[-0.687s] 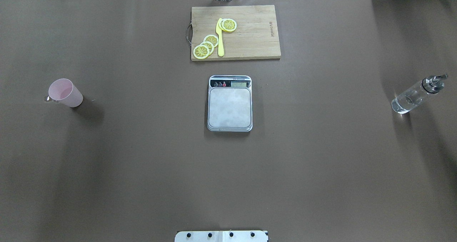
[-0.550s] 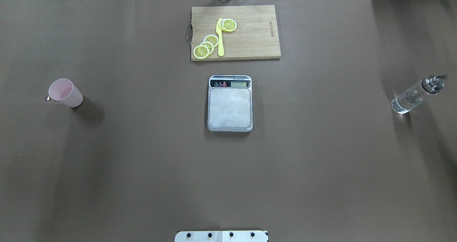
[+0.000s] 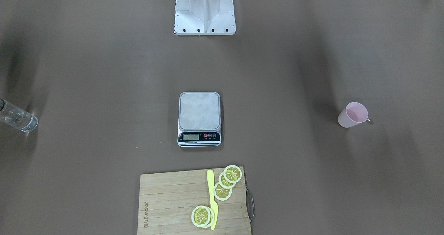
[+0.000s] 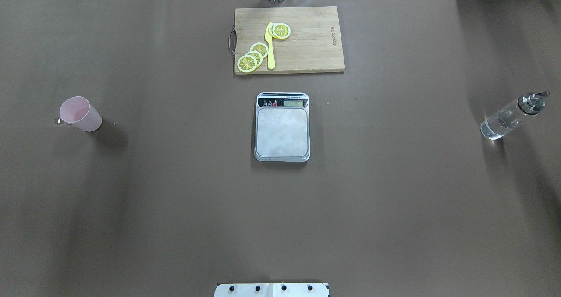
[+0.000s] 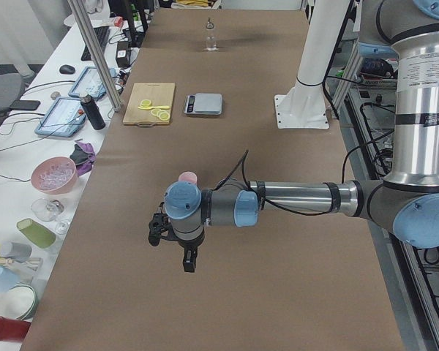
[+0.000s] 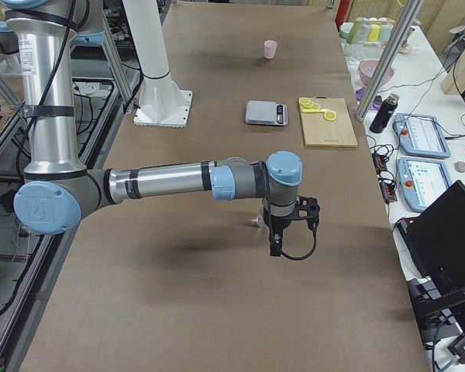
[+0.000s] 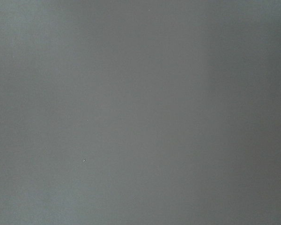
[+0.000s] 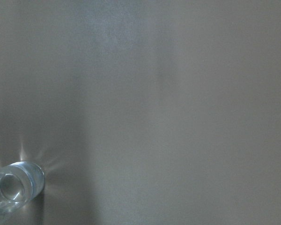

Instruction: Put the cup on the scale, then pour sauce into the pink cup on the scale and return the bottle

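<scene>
I see a brown bench (image 4: 175, 209) from above, with nothing yet moved for the task. The cup (image 4: 80, 114), a small pale pink tumbler, stands upright on the left side, well apart from the scale (image 4: 282, 132) at the centre. The cup looks empty. The scale's steel platform is bare, and its display strip faces away from the robot's base.

The bottle (image 4: 513, 115) stands far out on the right side, upright, with its dark spout on top. Clear sauce (image 4: 497, 126) shows through its wall; I cannot tell the level.

Beyond the scale lies a wooden cutting board (image 4: 307, 47) with lemon slices (image 4: 253, 57) and a yellow knife (image 4: 270, 47).

The left hand (image 5: 189, 265) hangs above the bench near the cup, and the right hand (image 6: 274, 248) hangs near the bottle. Both show only in the side views, so I cannot tell whether either hand is spread or pressed together. Neither holds anything.

I judge the first step to be fetching the cup with the left hand. I would lower the fingers around the cup's wall at mid-height and squeeze lightly, since thin plastic may flex or slip. Then I would lift straight up, carry it level to the middle of the platform, and let go only once it stands flat.
</scene>
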### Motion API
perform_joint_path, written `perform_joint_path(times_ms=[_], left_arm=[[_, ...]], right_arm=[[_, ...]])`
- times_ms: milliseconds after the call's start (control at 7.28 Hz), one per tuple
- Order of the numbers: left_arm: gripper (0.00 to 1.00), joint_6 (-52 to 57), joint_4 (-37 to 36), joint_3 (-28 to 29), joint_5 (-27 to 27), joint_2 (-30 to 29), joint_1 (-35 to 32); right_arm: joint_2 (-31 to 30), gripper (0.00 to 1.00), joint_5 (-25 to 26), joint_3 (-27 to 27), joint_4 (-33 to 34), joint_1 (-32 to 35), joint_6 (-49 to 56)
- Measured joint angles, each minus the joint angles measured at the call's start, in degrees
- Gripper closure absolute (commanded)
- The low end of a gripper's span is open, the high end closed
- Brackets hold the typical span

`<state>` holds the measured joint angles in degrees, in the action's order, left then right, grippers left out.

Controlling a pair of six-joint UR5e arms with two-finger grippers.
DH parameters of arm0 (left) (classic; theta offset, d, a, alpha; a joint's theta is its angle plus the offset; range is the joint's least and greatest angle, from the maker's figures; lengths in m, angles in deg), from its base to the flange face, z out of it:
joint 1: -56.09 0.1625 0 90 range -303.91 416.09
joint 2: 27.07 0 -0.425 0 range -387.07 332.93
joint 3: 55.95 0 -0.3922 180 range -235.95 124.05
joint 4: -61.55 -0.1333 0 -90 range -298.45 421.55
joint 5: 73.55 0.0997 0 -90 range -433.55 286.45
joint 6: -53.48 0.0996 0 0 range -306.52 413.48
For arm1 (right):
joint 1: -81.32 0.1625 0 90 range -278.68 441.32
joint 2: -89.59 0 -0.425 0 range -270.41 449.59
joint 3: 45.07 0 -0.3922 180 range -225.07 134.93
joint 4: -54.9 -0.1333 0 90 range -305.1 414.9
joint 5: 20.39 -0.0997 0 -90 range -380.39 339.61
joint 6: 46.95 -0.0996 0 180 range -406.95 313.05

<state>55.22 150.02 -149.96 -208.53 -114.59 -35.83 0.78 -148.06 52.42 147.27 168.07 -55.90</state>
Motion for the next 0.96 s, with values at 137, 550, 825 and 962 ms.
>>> perform_joint_path(times_ms=[137,550,825,962], left_arm=[[0.01,-3.42,-0.40,-0.66,-0.09,-1.41,0.95],[0.01,-15.62,-0.65,-1.08,0.04,-7.94,7.65],[0.01,-23.43,-0.66,-1.07,0.10,-12.15,12.89],[0.01,-26.17,-0.63,-1.07,0.09,-13.45,15.10]], right_arm=[[-0.45,0.00,-0.60,0.30,-0.09,0.00,0.07],[-6.35,0.00,-1.83,0.55,-11.54,0.01,0.01],[-9.79,0.00,-4.59,0.14,-20.93,0.01,0.60],[-10.42,0.00,-6.35,-0.21,-25.04,-0.02,1.35]])
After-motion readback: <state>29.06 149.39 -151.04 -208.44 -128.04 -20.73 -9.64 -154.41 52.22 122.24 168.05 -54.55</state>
